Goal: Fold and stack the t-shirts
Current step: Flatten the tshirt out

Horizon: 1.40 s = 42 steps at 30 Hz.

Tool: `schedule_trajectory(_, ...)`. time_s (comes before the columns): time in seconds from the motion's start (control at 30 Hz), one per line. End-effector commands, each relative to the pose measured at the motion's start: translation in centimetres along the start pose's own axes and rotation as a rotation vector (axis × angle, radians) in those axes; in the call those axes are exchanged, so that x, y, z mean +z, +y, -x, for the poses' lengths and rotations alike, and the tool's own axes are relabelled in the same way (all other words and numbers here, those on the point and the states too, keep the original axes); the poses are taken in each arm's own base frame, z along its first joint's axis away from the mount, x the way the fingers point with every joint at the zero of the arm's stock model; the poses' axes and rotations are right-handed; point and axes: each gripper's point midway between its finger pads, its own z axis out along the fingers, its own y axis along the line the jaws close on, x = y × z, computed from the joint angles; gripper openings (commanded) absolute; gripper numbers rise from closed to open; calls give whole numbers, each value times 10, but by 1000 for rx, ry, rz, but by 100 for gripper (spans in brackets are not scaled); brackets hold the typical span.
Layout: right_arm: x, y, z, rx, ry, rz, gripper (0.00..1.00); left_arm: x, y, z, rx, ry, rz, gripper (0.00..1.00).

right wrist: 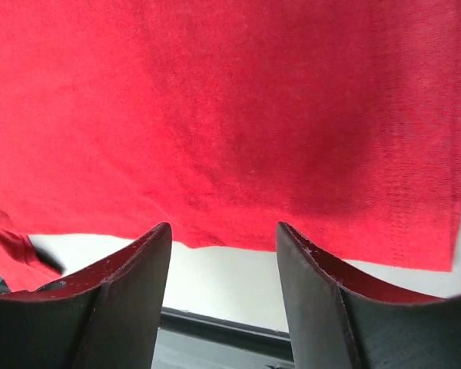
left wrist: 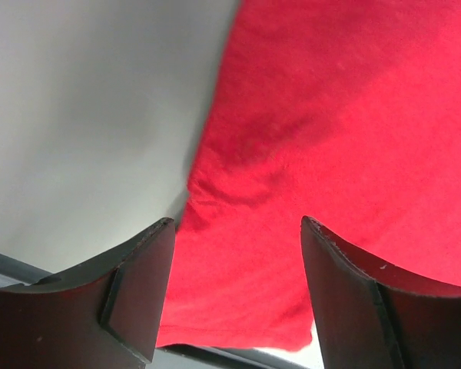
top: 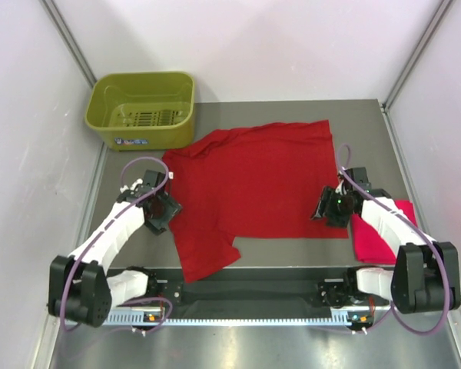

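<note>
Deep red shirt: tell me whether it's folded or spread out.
Spread out. The deep red shirt lies open and mostly flat on the table, with one sleeve sticking out at its near-left corner. No folded-over layers show.

Bare table (top: 365, 127) behind spread deep red shirt (top: 261, 184), basket (top: 177, 131) blocking far-left corner
</note>
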Motion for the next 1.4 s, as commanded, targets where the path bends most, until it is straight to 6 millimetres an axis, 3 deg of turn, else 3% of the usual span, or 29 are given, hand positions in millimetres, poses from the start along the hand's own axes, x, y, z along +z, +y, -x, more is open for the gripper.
schedule_trajectory(0.0,2,4,4,-10,2,35,57,13,0,6,-46,0,22,71)
schedule_trajectory(0.13,1,2,11,27,-10,52,57,29,4,13,-52,3,50,70)
schedule_trajectory(0.27,-3,-1,20,51,-24,66,57,45,-1,14,-74,41,18,61)
schedule_trajectory(0.37,-5,-6,25,70,-27,63,57,55,-8,19,-75,41,-8,41)
schedule_trajectory(0.5,-4,-16,26,110,-23,50,57,67,-19,38,-48,17,-14,0)
schedule_trajectory(0.73,-6,-22,35,134,-24,27,57,71,-74,109,31,-119,-91,0)
schedule_trajectory(0.83,-5,-23,38,133,-16,17,57,78,-89,122,51,-111,-87,0)
schedule_trajectory(0.93,-7,-24,39,139,-13,10,57,80,-81,113,48,-24,-26,0)
schedule_trajectory(0.97,-6,-24,39,143,-12,8,57,79,-69,103,37,14,24,14)
schedule_trajectory(1.07,-8,-23,38,150,-16,11,57,66,-42,90,12,20,97,40)
schedule_trajectory(1.13,-9,-22,38,150,-28,16,57,48,-22,83,-18,-8,133,50)
schedule_trajectory(1.2,-11,-21,39,145,-43,24,57,27,2,75,-32,-29,184,67)
schedule_trajectory(1.37,-11,-16,32,136,-35,49,57,1,34,54,-116,-39,229,67)
